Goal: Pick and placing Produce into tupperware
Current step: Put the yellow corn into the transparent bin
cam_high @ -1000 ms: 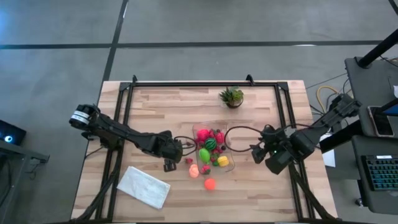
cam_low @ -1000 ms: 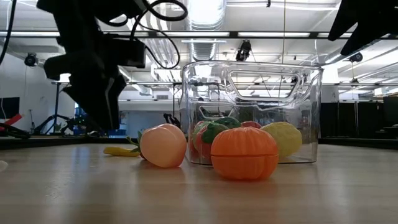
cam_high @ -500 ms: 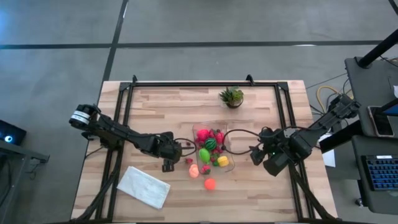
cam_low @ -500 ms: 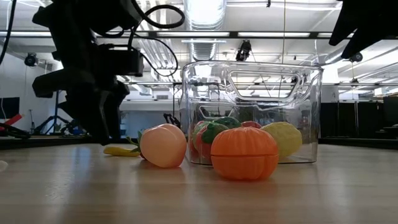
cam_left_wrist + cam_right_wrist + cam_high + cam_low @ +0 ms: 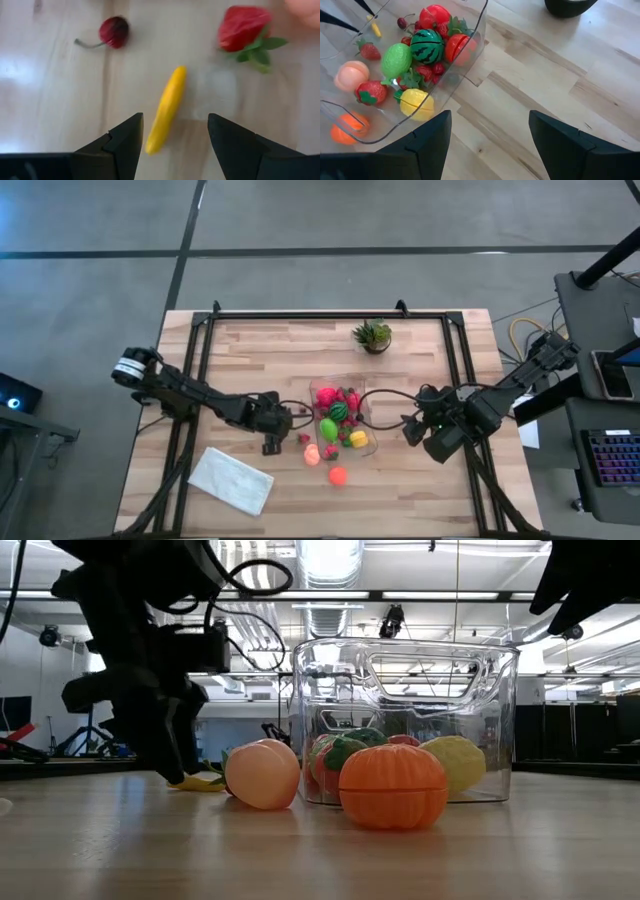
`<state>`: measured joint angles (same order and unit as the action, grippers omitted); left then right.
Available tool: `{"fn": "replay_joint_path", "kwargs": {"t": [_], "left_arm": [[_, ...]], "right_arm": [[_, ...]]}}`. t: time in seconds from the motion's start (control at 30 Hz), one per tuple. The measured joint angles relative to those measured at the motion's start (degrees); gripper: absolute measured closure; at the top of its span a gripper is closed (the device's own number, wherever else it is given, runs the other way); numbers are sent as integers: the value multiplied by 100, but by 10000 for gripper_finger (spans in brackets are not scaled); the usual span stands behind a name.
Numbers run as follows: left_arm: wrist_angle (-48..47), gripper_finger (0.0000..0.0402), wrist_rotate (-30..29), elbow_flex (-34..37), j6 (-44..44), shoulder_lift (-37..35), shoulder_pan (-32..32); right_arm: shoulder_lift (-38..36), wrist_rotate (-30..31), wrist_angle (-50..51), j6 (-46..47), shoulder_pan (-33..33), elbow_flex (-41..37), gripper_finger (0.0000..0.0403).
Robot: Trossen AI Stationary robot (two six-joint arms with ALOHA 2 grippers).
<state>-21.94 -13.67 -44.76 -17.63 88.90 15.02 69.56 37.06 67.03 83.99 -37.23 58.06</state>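
**A robotics lab in an open industrial hall**

The wooden table (image 5: 250, 360) stands on a grey concrete floor (image 5: 90, 280). Behind it run exposed ceiling ducts (image 5: 330, 615), strip lights (image 5: 330, 555) and tripods (image 5: 95, 725). A side desk (image 5: 600, 330) carries a keyboard (image 5: 612, 460) and cables (image 5: 520, 335).

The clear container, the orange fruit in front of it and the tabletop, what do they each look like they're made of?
Clear container: likely hard glossy plastic; the room shows through its walls, with bright reflections on them.
Orange fruit: probably moulded plastic, smooth with a slight sheen and ribbed segments.
Tabletop: looks like pale wood planks; visible grain and board seams, matte finish.
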Motion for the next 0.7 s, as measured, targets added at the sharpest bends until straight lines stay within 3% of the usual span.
{"fn": "replay_joint_path", "kwargs": {"t": [0.27,0.47,0.7], "left_arm": [[443,194,0,218,-12,0,-366],[559,194,552,237,-152,78,-468],[578,200,575,259,-150,120,-454]], "right_arm": [[-2,-2,0,-80,0,0,145],[-2,-5,-1,-149,0,-2,145],[-2,-11,0,-145,0,-2,145]]}}
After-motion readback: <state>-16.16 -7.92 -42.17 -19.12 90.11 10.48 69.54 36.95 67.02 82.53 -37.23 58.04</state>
